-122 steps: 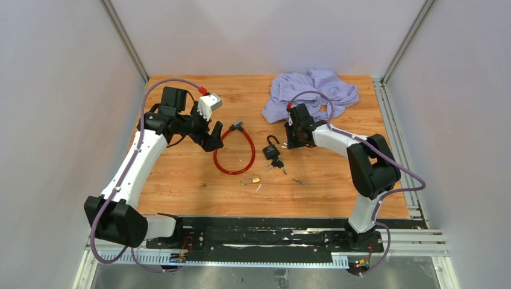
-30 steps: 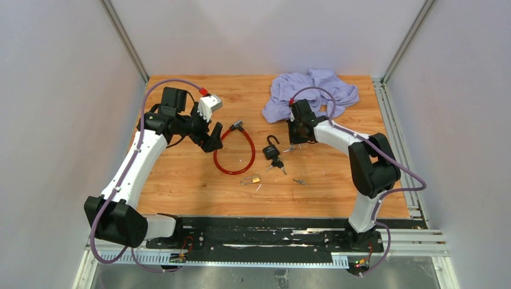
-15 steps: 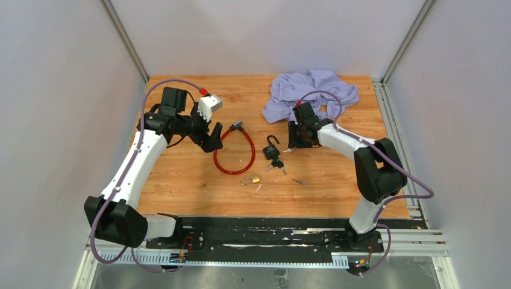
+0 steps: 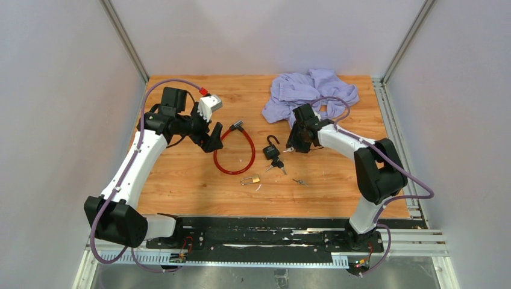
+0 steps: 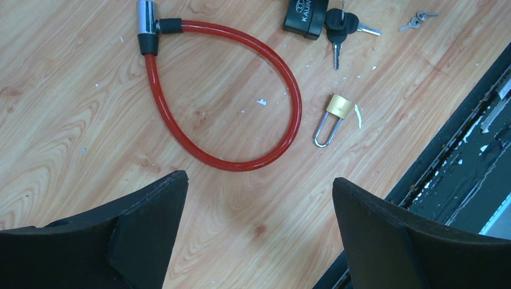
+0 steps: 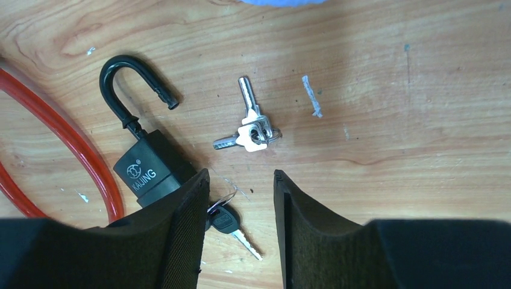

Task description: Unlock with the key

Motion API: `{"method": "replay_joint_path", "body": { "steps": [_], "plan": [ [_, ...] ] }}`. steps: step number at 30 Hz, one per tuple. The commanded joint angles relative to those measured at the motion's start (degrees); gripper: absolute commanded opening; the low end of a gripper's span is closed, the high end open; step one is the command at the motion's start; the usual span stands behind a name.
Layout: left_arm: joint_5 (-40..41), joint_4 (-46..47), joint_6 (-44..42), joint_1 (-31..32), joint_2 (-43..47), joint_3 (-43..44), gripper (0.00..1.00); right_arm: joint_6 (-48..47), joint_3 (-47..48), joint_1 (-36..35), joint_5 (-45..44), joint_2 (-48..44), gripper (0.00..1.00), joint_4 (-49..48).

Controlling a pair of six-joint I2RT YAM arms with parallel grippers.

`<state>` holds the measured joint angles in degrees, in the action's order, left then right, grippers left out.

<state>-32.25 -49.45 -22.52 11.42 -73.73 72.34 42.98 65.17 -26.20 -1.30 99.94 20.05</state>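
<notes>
a wooden table (image 4: 199, 192) with warm orange grain fills the middle, its surface flecked with small white scuffs (image 5: 260, 101). plain pale grey walls close it in: a back wall (image 4: 259, 36), a left wall (image 4: 54, 120) and a right wall (image 4: 464, 120). slanting aluminium posts (image 4: 123, 39) mark the back corners. a scratched black plate (image 4: 265, 232) runs along the near edge, with a dull metal sheet (image 4: 271, 274) below it. the light is soft and even.
</notes>
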Motion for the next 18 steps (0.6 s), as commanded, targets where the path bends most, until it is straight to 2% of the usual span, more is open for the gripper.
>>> {"method": "replay_joint_path", "body": {
  "steps": [1, 10, 18],
  "plan": [
    [-1.3, -0.2, -0.7, -0.2, 1.3, 0.7, 0.95, 6.3, -1.2, 0.4, 0.4, 1.6, 0.42, 1.7],
    [-0.9, -0.3, -0.9, -0.2, 1.4, 0.2, 0.94, 7.9, -1.3, 1.7, -2.0, 3.5, 0.32, 2.1],
    [-0.9, -0.2, -1.1, -0.2, 1.3, -0.1, 0.94, 7.5, -0.7, 3.2, -2.4, 4.2, 0.3, 1.8]
  ]
}}
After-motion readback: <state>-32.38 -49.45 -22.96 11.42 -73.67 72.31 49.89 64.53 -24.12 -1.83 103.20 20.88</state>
